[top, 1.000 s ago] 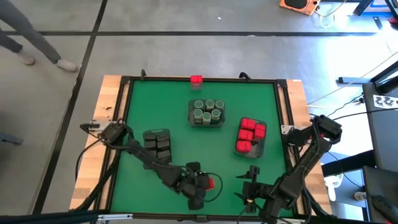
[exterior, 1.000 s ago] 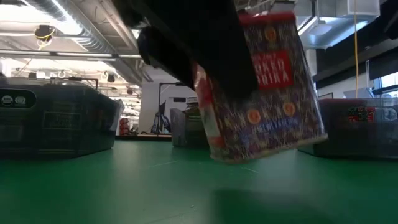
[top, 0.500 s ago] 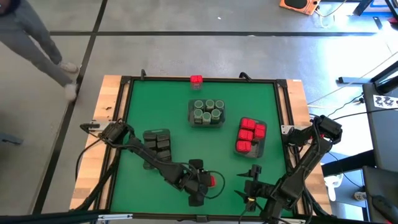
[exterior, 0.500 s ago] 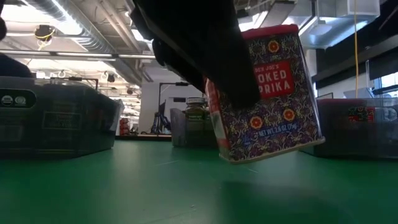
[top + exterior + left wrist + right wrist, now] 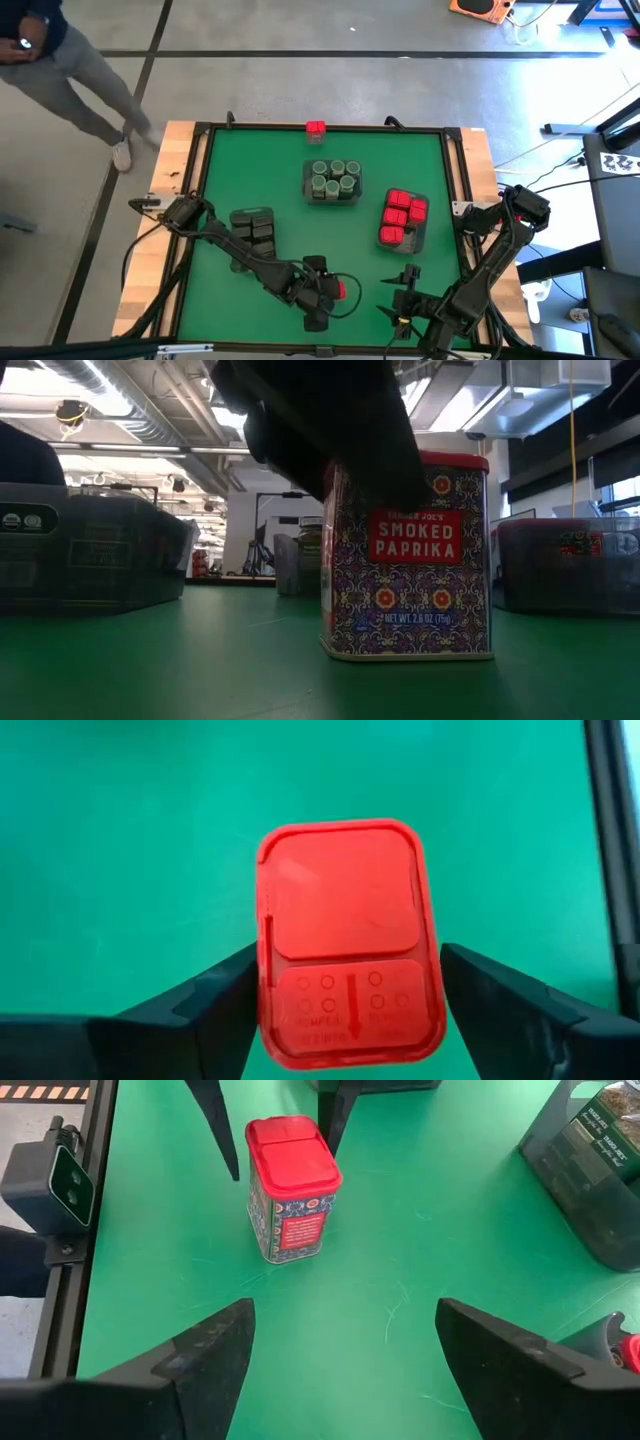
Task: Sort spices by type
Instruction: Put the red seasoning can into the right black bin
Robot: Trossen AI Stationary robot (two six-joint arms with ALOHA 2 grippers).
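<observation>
Paprika box [image 5: 408, 555], red-lidded and patterned, stands upright on the green mat [image 5: 280, 170] near the front edge, between the two arms. In the left wrist view the left gripper [image 5: 345, 995] straddles the box's lid, one finger [image 5: 205, 1010] just beside the lid's edge and the other standing a little off it, so the jaws look released, not pinching; whether the near finger touches cannot be told. From the right wrist view those two dark fingers hang to either side of the box top, apart from it. The right gripper [image 5: 345, 1350] waits at the front right of the mat with its jaws spread wide and nothing between them, facing the box. Farther back, three grey trays hold sorted spices: dark tins [image 5: 254, 228] at the left, green jars [image 5: 333, 180] in the middle, and red boxes [image 5: 402, 218] at the right. One more red box [image 5: 316, 129] stands alone at the mat's far edge. A person [image 5: 60, 75] walks on the floor beyond the table's far left corner.
</observation>
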